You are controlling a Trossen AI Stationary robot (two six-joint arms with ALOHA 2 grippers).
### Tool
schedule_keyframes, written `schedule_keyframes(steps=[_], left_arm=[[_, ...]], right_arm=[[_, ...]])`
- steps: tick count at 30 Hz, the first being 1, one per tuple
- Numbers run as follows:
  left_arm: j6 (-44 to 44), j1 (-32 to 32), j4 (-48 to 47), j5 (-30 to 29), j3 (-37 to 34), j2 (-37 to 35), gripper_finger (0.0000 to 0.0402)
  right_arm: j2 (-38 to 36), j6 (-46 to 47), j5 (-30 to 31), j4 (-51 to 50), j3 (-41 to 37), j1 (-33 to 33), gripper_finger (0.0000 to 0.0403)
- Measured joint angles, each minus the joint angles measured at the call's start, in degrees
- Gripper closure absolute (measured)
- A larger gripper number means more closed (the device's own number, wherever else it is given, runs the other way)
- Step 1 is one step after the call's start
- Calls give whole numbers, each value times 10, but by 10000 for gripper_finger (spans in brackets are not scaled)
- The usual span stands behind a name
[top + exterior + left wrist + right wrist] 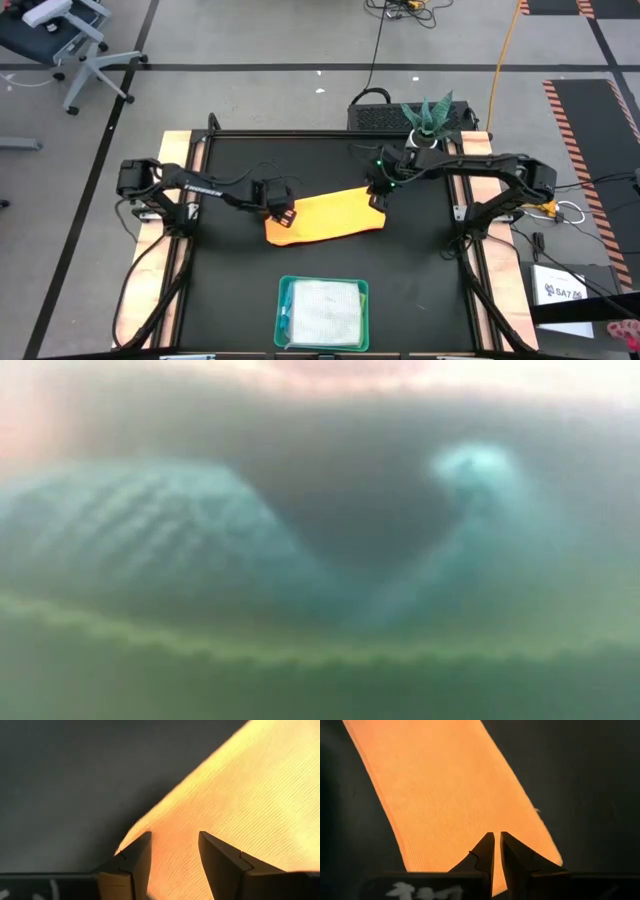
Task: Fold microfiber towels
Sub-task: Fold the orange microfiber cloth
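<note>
High view: yellow-orange towel [325,216] lying as a long folded strip in the middle of the black table [230,300]. Left pincer [285,214] at the strip's left end, right pincer [378,197] at its right end. Nearer the front edge, a teal tray [284,300] with a pale grey-white towel [322,312] lying in it. Finger gaps too small to read from up here.

Low view: only blur, with turquoise blue cloth [180,530] and a lime green edge [300,660] filling the lens; neither arm nor the orange strip visible.

Left wrist view: left pincer [175,862] spread apart, the two fingers straddling a corner of the yellow-orange towel [240,795]; released, nothing gripped. Finger bases cut off by the lower border.

Right wrist view: right pincer [496,851] clenched to a thin slit over the near end of the yellow-orange towel [450,790], tips hovering above the fabric; no cloth is pinched between them.
</note>
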Motion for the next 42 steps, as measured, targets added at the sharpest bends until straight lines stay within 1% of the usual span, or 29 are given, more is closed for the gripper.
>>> schedule_keyframes(steps=[2,9,14,18,23,25,28,30,32,34,36,42], left_arm=[[3,-5,-7,-3,-7,0,236],[1,-8,-1,-60,-40,0,236],[2,12,0,-107,-48,0,236],[24,46,14,-136,-49,1,236],[66,106,19,-135,-49,1,236],[83,128,29,-129,-49,1,236],[105,153,59,-94,-49,1,236],[117,161,77,-73,-49,1,236],[121,162,88,-69,-49,1,236],[121,161,91,-69,-49,1,236],[122,160,91,-68,-49,1,236],[119,150,91,-60,-49,1,236]], right_arm=[[0,3,0,0,-7,0,383],[0,13,0,15,-8,0,383],[0,13,1,35,-8,0,383],[0,16,0,58,-8,-6,383],[0,16,-9,56,-8,-23,383],[5,15,-29,58,-8,-29,383],[22,16,-57,59,-8,-33,383],[39,27,-83,54,-8,-30,383],[59,32,-102,51,-8,-17,383],[77,23,-101,46,-8,-3,383],[91,17,-88,48,-8,8,383],[109,10,-68,49,-8,10,383]])
